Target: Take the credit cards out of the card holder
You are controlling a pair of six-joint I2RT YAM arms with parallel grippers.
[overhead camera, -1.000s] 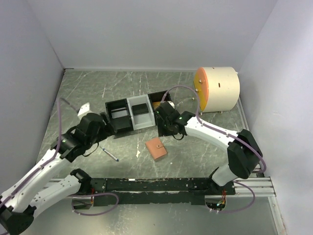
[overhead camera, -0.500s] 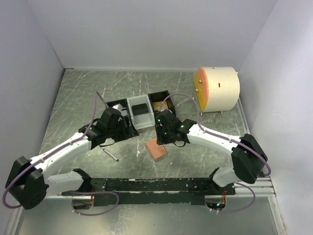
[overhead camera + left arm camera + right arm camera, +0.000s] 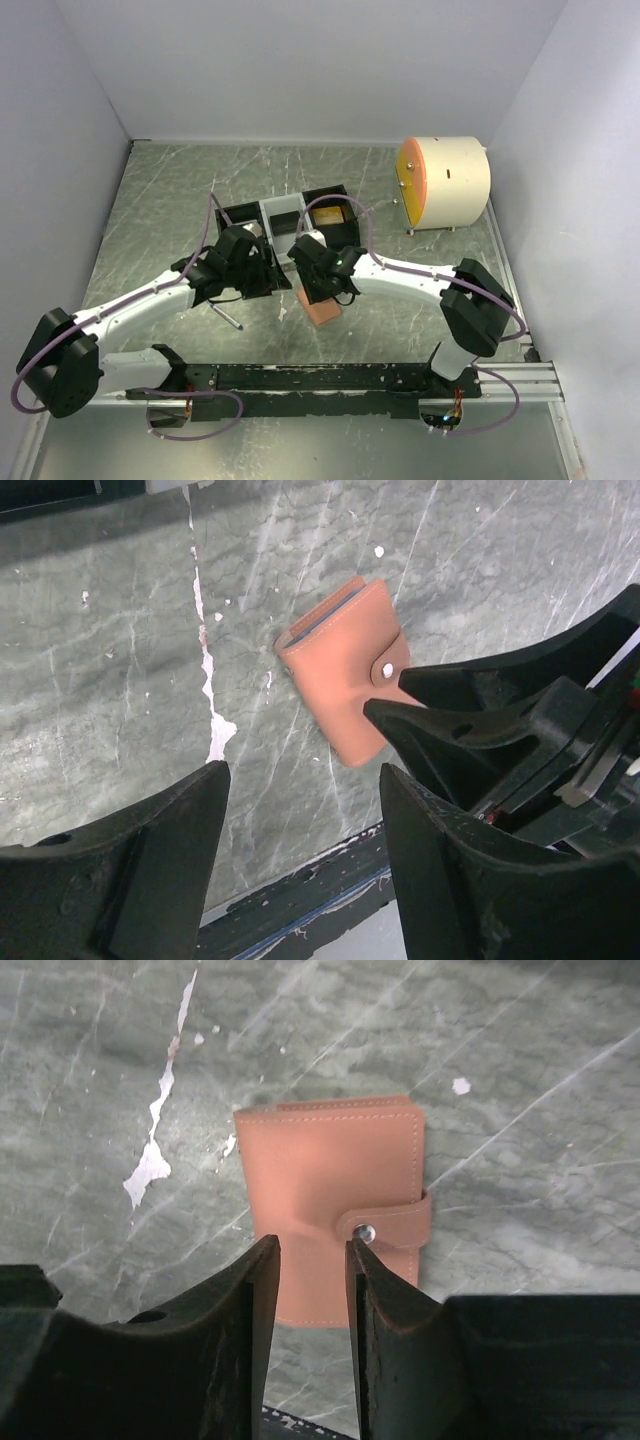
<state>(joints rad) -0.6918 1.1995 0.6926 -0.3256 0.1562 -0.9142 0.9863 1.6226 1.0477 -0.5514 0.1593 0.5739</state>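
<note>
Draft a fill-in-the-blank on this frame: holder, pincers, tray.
The card holder lies ___, not open, tab snapped.
The left pincer and right pincer both hold ___.
The tray behind has ___ compartments.
The cream drum has a flat face coloured ___.
Missing: closed, nothing, three, orange.

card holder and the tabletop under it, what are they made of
Card holder: seemingly matte salmon-pink leather or faux leather, stitched along the edges, with a metal snap on its tab. Tabletop: grey-green marble look with pale veins; white chipped patches hint at a printed film, not stone, but unsure.
</note>
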